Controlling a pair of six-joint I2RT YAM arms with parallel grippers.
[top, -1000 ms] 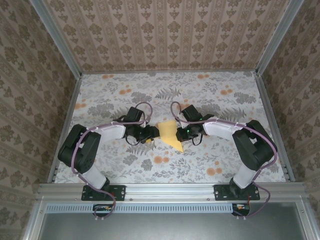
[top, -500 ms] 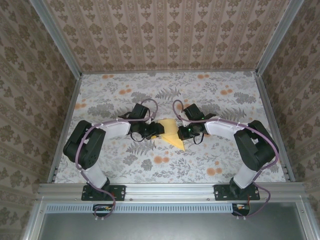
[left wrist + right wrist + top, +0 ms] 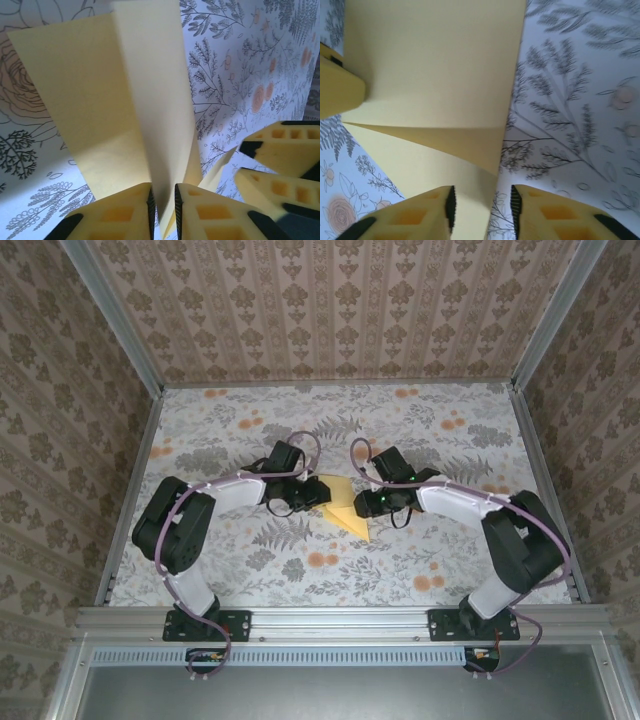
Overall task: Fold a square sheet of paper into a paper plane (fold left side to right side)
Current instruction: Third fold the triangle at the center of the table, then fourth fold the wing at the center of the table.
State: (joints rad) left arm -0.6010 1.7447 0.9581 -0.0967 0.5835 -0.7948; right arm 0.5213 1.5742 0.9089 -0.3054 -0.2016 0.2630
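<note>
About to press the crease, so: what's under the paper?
Floral cloth shows all round the paper. The left end effector pinches part of it up, and cloth is visible behind that part. Anything beneath the flat part is covered.

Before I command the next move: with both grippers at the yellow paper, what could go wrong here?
1. The left gripper pinches a raised fold of the sheet of paper; pulling sideways could drag or tear it, since the right gripper stands open and pins nothing.
2. A paper edge lies between the right fingers; closing there could add a stray crease.
</note>
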